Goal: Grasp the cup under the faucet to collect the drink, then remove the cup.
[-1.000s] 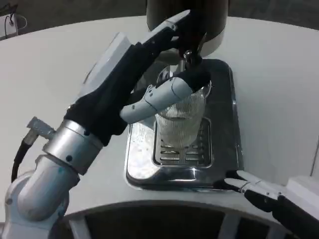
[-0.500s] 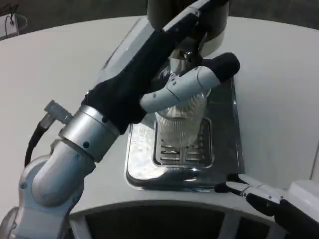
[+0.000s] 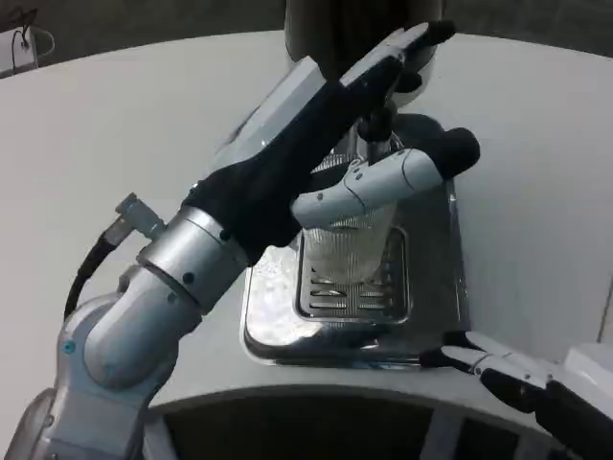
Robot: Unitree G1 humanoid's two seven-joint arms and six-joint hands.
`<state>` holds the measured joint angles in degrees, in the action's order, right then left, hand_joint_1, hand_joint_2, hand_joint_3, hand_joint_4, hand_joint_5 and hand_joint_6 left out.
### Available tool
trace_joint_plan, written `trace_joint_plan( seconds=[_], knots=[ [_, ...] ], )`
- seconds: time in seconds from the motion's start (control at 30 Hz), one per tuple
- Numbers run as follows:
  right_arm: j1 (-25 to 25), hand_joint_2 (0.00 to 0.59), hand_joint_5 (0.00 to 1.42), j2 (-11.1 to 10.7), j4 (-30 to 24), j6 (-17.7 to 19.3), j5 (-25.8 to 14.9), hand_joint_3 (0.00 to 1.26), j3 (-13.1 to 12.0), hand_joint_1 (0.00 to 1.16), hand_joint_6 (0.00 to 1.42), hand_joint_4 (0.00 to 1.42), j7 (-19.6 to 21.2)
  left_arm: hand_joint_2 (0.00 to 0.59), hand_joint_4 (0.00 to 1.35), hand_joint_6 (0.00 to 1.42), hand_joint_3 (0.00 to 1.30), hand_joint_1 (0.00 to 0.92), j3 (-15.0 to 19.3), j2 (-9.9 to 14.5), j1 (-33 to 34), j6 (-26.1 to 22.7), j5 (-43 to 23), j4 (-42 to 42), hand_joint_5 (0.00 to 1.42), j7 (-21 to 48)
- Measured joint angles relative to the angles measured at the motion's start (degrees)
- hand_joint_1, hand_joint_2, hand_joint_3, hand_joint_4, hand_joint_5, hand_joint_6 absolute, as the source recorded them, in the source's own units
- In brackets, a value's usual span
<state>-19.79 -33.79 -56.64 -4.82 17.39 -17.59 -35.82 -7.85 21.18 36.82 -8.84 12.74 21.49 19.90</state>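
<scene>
Left hand (image 3: 330,134): fingers spread wide above the cup, holding nothing.
Cup (image 3: 350,249): ribbed glass, upright on the metal drip tray (image 3: 278,316) (under the faucet (image 3: 375,129)).
Right hand (image 3: 522,379): near right counter (image 3: 536,192) edge; grip unclear.

A shiny metal drip tray (image 3: 433,287) with a slotted grate (image 3: 351,292) sits on the white counter (image 3: 115,125). A white cable (image 3: 24,43) lies far left.

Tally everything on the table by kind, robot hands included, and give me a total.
Ribbed glass cup: 1
Metal drip tray: 1
Faucet: 1
Robot hands: 2, left robot hand reaching over the cup, right robot hand at the table's near edge
Total: 5
</scene>
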Motion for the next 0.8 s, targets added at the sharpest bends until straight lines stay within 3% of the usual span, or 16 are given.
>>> trace_joint_plan(
  seconds=[0.27,0.57,0.8],
  knots=[
    [1.1,0.437,0.12,0.4,0.8,-1.3,-2.3,0.14,0.1,0.49,0.15,0.05,0.0,0.049,0.0,0.18,0.06,0.0,-2.4,2.4,1.9,4.0,4.1,-2.6,0.09,0.2],
    [3.5,0.348,0.16,4.7,6.6,-7.9,-10.5,0.12,0.3,0.56,0.14,0.04,2.8,0.02,0.0,0.17,0.05,0.0,-4.4,3.8,3.7,7.5,7.5,-5.4,0.07,0.5],
    [5.9,0.301,0.17,8.4,11.5,-9.1,-12.0,0.07,1.1,0.65,0.17,0.04,8.4,0.007,0.0,0.17,0.05,0.0,-4.8,4.4,4.7,9.1,8.1,-6.9,0.05,1.5]
  ],
)
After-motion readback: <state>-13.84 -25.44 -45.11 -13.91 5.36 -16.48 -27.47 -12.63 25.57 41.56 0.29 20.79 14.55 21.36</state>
